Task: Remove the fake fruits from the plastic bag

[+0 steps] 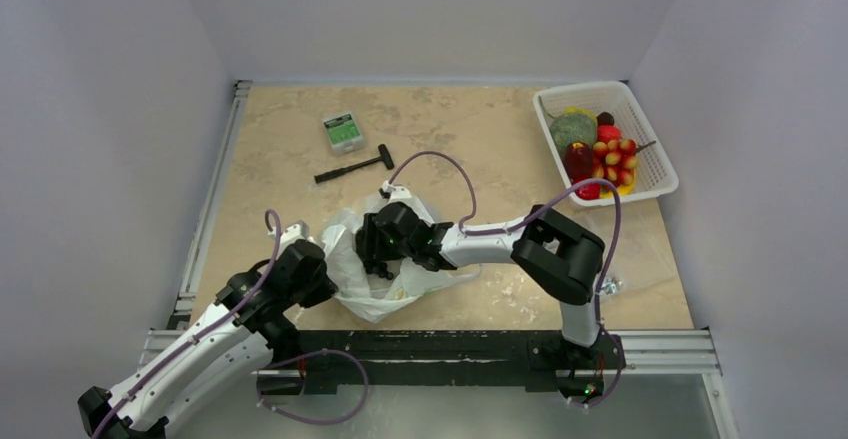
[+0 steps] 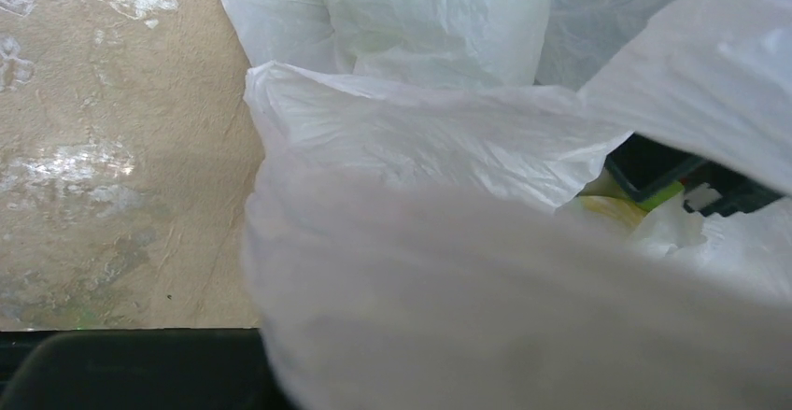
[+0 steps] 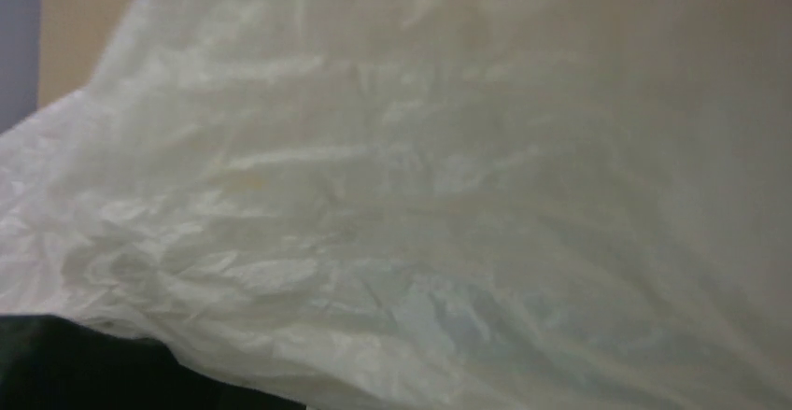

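1. white crinkly plastic bag (image 1: 345, 254) lies near the table's (image 1: 480, 139) front edge, between the arms.
2. left gripper (image 1: 303, 267) is pressed together at the bag's left rim, apparently pinching film.
3. right gripper (image 1: 385, 251) is down in the bag's mouth; film partly hides its fingers, but it is about half open.
4. step, as i judge it: reaching for a yellowish fruit (image 2: 612, 209) inside. next calls for closing on the fruit alone, not film.

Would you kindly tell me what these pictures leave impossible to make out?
- Left wrist view: the plastic bag drapes across the lens, hiding the left gripper and its fingers; only a yellow-green sliver of the contents shows.
- Right wrist view: blurred bag film fills the frame; one dark finger shows at the lower left, no fruit visible.
- Top view: the right gripper sits over the bag's opening, partly hiding its jaws and whatever lies inside.
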Robot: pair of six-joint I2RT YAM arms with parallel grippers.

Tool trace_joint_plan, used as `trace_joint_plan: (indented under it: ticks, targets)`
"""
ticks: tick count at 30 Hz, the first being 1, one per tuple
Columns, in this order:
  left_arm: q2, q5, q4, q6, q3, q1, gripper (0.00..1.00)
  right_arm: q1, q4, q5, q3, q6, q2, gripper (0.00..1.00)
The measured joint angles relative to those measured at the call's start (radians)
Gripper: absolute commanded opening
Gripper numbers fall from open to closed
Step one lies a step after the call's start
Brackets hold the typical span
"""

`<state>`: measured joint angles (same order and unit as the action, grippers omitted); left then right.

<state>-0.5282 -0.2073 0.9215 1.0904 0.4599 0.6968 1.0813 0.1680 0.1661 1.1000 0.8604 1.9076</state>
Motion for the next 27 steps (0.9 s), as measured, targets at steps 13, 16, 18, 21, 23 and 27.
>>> trace_joint_plan:
  ticks: [13, 16, 18, 21, 23, 27]
  targets:
    - [-0.008, 0.002, -0.009, 0.0, 0.0, 0.0, 0.0, 0.005, 0.002, -0.002, -0.003, -0.038, -0.006, 0.0]
    - [-0.009, -0.001, -0.009, 0.0, 0.0, 0.0, 0.0, 0.005, 0.013, -0.013, -0.014, -0.069, -0.028, 0.0]
    - [-0.01, -0.006, -0.009, 0.0, 0.0, 0.0, 0.0, 0.005, 0.034, -0.035, -0.033, -0.101, -0.05, 0.0]
    - [-0.009, -0.016, -0.008, 0.002, 0.0, 0.0, 0.0, 0.005, 0.06, -0.06, -0.082, -0.144, -0.104, 0.0]
    - [-0.008, -0.023, -0.007, 0.006, 0.0, 0.0, 0.0, 0.005, 0.085, -0.082, -0.122, -0.177, -0.147, 0.0]
    - [0.003, -0.034, -0.006, 0.014, 0.0, 0.0, 0.0, 0.005, 0.146, -0.123, -0.215, -0.246, -0.241, 0.0]
